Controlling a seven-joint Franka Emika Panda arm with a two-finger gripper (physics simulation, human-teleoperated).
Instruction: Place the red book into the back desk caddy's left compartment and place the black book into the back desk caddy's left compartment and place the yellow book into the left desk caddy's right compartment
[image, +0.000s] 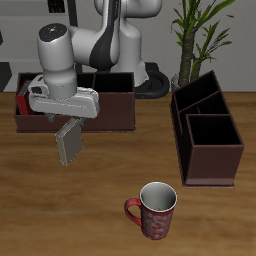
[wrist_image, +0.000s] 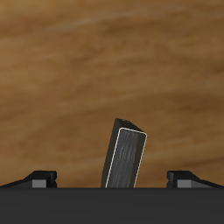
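The black book (image: 68, 143), grey-olive with pale edges, stands slightly tilted in front of the back desk caddy (image: 112, 103). My gripper (image: 66, 121) hangs right over its top end. In the wrist view the book (wrist_image: 125, 159) sits midway between my two fingertips (wrist_image: 40, 178), which are spread wide apart and clear of its sides, so the gripper (wrist_image: 112, 180) is open. A sliver of the red book (image: 21, 103) shows at one end of the back caddy, partly behind my arm. The yellow book is hidden. The left desk caddy (image: 207, 150) stands apart, end-on.
A red patterned mug (image: 153, 211) stands near the table's front edge. A potted plant (image: 193, 40) rises behind the end-on caddy. Bare wood lies between the book, the mug and that caddy.
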